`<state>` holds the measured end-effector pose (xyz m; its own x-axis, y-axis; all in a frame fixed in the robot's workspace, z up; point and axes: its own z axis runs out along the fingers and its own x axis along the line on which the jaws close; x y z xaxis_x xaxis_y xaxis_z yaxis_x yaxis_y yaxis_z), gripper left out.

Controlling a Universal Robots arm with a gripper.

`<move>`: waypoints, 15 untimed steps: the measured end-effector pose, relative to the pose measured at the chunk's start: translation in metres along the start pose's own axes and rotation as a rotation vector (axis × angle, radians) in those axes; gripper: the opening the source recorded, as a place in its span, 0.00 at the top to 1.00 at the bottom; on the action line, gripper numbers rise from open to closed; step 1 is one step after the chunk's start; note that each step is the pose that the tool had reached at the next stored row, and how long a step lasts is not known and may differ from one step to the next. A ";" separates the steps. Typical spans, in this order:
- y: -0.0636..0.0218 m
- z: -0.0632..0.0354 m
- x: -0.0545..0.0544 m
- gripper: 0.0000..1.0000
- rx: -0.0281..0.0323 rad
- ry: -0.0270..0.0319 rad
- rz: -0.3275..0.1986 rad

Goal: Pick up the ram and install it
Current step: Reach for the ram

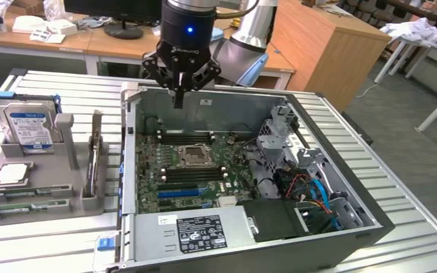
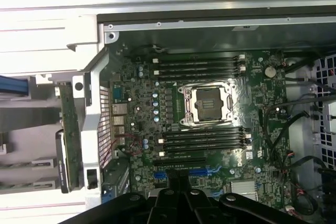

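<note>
The gripper (image 1: 179, 100) hangs clenched on nothing above the open computer case (image 1: 230, 111) holding the motherboard (image 1: 148, 173); the ram (image 1: 29, 193) lies outside, in the grey holder (image 1: 66, 129) with the hard drive (image 1: 29, 126).

I am noting a slatted metal worktable (image 1: 44, 244) spanning the foreground. Beyond it, a light wooden desk (image 1: 66, 44) is carrying a black monitor stand (image 1: 123, 29) and white boxes (image 1: 48, 27). At the exterior view's right, a wooden cabinet (image 1: 332, 51) is standing on grey flooring (image 1: 408, 153). A crumpled white heap (image 1: 416, 29) is lying farther back. Lighting is falling evenly.
</note>
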<state>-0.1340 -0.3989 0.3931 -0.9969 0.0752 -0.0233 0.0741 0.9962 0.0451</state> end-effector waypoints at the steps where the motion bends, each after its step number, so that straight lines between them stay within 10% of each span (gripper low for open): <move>1: -0.0002 0.0000 0.002 0.89 0.0000 0.0000 0.000; 15: -0.0027 -0.0005 0.036 0.89 0.0001 0.0000 0.000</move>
<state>-0.1700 -0.3988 0.3926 -0.9969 0.0752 -0.0232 0.0741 0.9962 0.0450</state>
